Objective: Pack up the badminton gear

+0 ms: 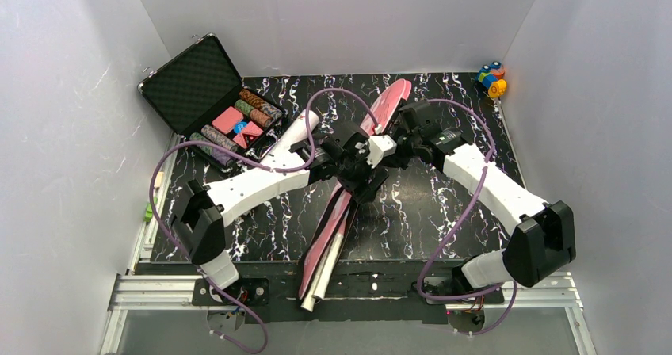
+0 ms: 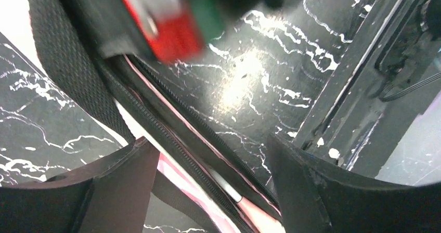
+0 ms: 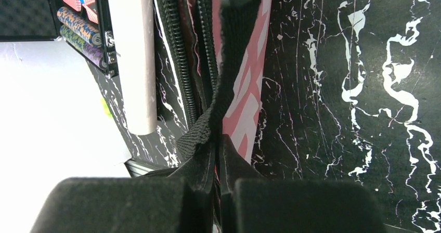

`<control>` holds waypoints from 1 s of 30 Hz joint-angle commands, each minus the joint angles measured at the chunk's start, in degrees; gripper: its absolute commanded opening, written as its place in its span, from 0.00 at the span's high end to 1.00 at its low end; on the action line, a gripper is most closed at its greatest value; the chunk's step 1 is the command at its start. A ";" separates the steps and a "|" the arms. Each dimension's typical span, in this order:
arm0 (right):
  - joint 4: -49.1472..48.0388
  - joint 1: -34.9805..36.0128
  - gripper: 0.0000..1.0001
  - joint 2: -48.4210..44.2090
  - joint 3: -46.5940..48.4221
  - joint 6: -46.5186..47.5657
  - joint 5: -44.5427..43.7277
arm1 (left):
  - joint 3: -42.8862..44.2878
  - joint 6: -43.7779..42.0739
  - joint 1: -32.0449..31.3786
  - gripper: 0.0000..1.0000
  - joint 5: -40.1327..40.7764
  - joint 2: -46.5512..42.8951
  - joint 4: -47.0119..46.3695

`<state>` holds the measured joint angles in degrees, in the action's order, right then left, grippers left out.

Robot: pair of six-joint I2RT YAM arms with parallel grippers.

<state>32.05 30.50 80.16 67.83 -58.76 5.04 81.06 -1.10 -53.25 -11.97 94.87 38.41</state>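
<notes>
While my right jaws pinch the black strap [image 3: 231,61] of the pink cover [image 1: 392,97], which lies slantwise across the bench [image 1: 444,212], my left jaws stand apart over its zip [image 2: 171,144], so I judge I am closing it and must next catch the pull.

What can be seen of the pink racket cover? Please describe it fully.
The pink cover is racket-shaped fabric with white markings. It lies diagonally on the black marbled table, head far, narrow end at the near edge. Its black edge zipper looks partly open. The right gripper is shut on its black woven strap. The open left gripper hangs over the zipper. A white tube lies beside it.
</notes>
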 commanded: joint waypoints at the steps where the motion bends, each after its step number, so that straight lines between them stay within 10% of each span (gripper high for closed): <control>1: -3.14 0.29 0.99 -3.72 2.27 -3.04 0.55 | -4.78 -1.44 -1.05 0.28 2.96 -4.71 0.77; 9: -3.23 0.26 0.99 -5.37 2.13 -4.01 -0.26 | -11.53 -4.83 -4.04 0.48 10.20 -8.50 1.49; 14: -1.95 -0.17 0.98 -4.73 2.89 -2.44 0.95 | -9.38 -5.08 -4.07 0.83 11.13 -8.65 2.16; 18: 1.32 -3.02 0.76 -5.64 5.11 0.87 2.27 | -8.05 -4.79 -4.05 1.00 11.10 -8.65 2.72; 23: 2.61 -9.32 0.48 -7.95 5.56 4.29 5.28 | -7.19 -4.78 -4.06 1.00 10.54 -8.56 3.13; 30: 3.40 -16.07 0.43 -9.21 5.30 7.08 8.89 | -5.12 -4.66 -4.05 1.00 9.02 -7.98 4.23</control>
<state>35.94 16.58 72.44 71.83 -54.15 10.79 71.90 -5.17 -56.90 -0.69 88.82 43.29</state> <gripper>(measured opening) 0.577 0.059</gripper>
